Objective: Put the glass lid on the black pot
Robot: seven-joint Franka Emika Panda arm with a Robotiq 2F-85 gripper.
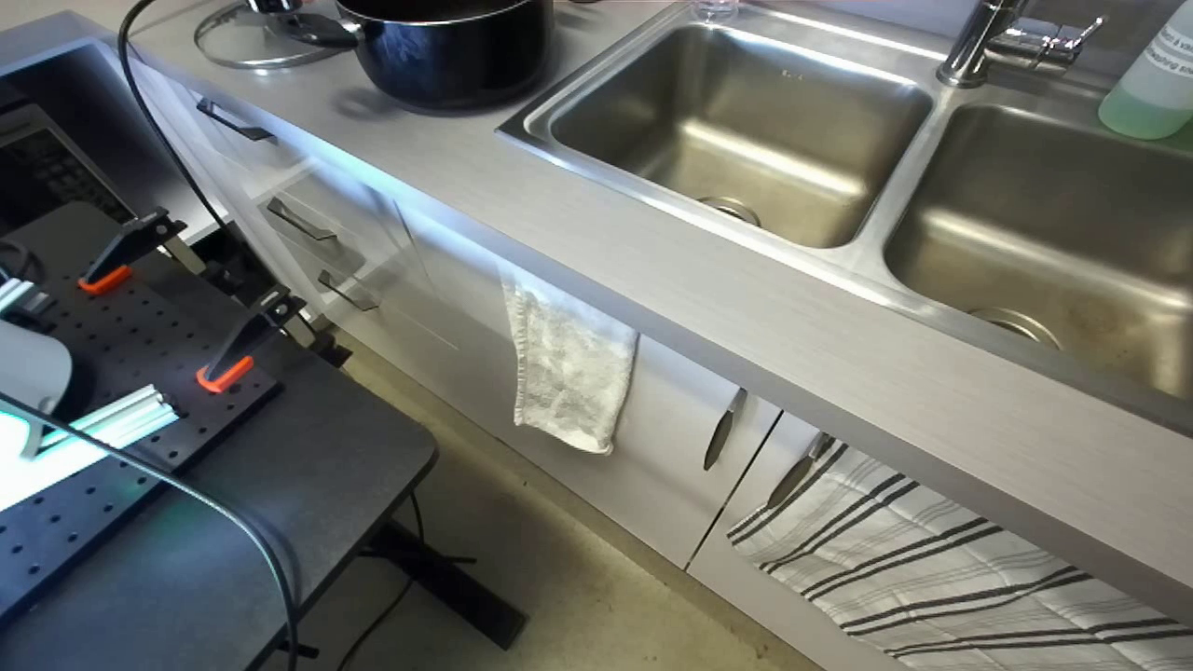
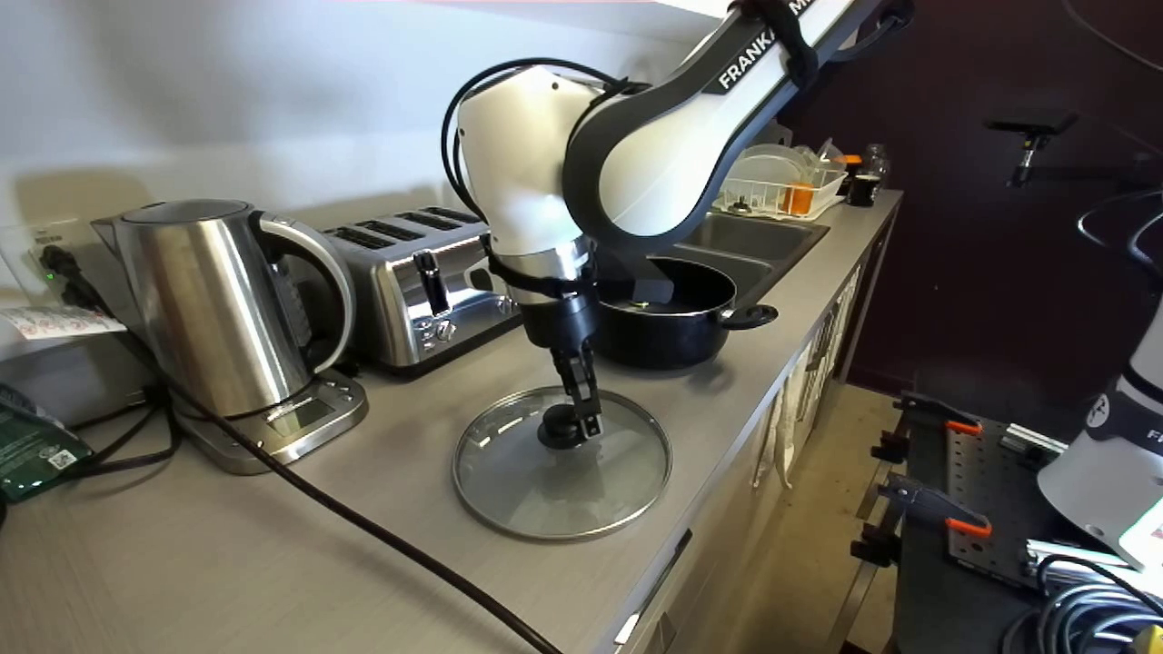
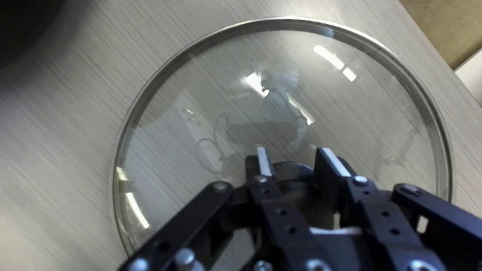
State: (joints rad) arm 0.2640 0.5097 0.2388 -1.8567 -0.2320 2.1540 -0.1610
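One half-hidden knob (image 2: 555,430) in the gripper's (image 3: 295,163) clasp, upward on its round glass lid (image 2: 550,495) near the counter's (image 2: 409,463) front edge.

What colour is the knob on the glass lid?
Black; the knob shows best in an exterior view.

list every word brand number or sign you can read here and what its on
"FRANKA", then cut letters, on the robot arm.
"washing", amid blurred words, on the bottle.
"F", cut off, on the white robot base.
Too small or blurred: white label, green bag, kettle display, sink mark.
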